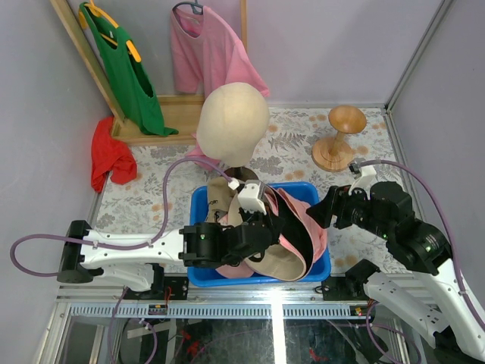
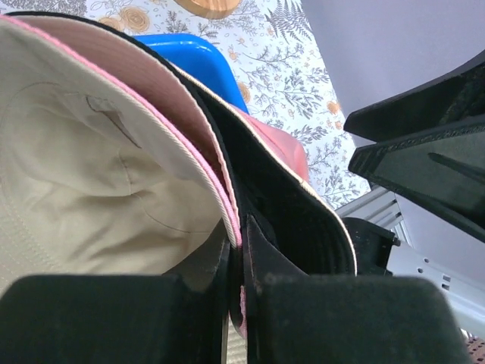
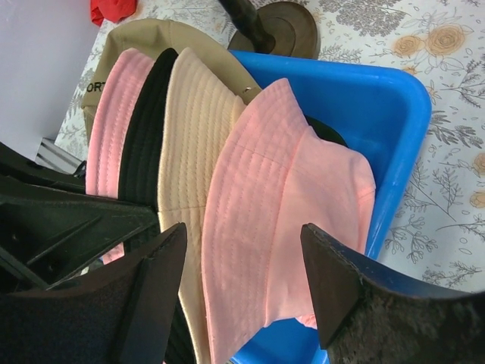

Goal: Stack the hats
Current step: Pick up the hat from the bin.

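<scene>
Several hats lie bunched on edge in a blue tub. In the right wrist view they run, left to right: a tan cap with dark lettering, a pink cap, a dark cap, a cream brim and a pink bucket hat. My left gripper is shut on a pink-edged hat brim with a cream inside, and the dark cap lies against it. My right gripper is open just above the pink bucket hat, touching nothing.
A beige mannequin head stands just behind the tub. A wooden stand is at the back right. A red cloth lies at the back left. A green shirt and a pink shirt hang on the rear wall.
</scene>
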